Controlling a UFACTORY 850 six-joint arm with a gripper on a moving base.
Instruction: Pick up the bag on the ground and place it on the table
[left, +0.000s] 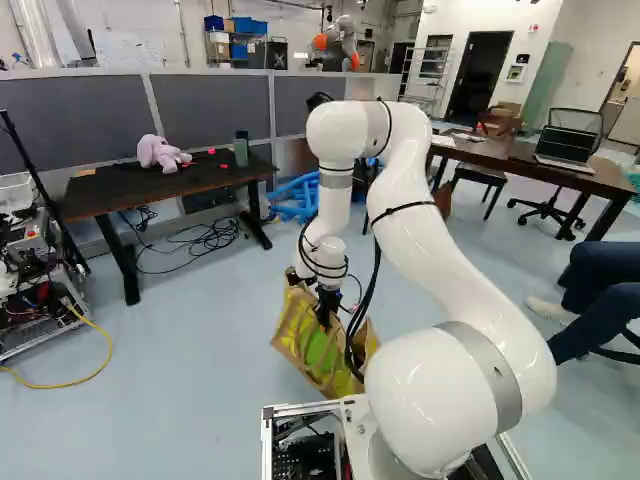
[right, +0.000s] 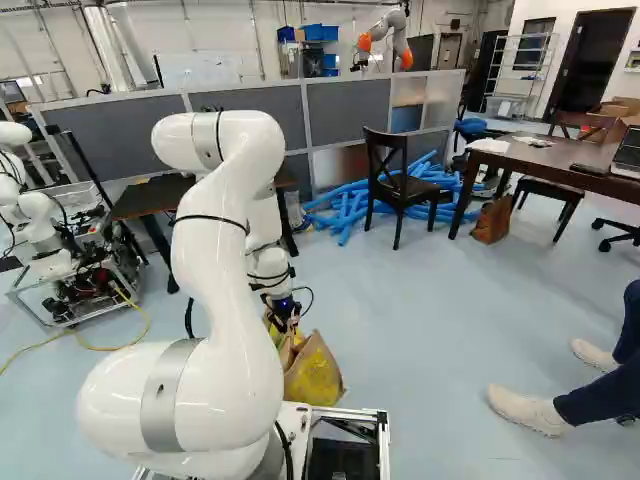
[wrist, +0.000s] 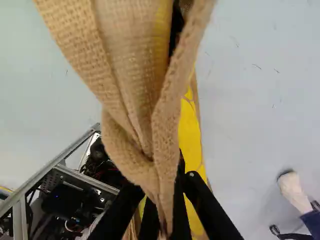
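Observation:
My gripper (left: 326, 308) points down at the top of the tan bag with yellow-green print (left: 308, 345), just ahead of the base. In the right base view the bag (right: 314, 375) shows below the wrist; whether its bottom touches the floor I cannot tell. Gathered burlap of the bag (wrist: 137, 100) runs between the two fingers in the wrist view, and the gripper (wrist: 161, 202) is shut on it. The fabric covers part of the fingertips. A dark table (left: 190, 187) stands at the left of the left base view; a longer dark table (left: 530, 165) is at the right.
A pink plush (left: 160, 153) and a green cup (left: 241, 149) are on the left table. Blue foam tubes (right: 350, 208) lie beside a dark chair (right: 402, 190). Another robot (right: 40, 215) stands at the left. A seated person's legs (right: 590, 400) reach in from the right.

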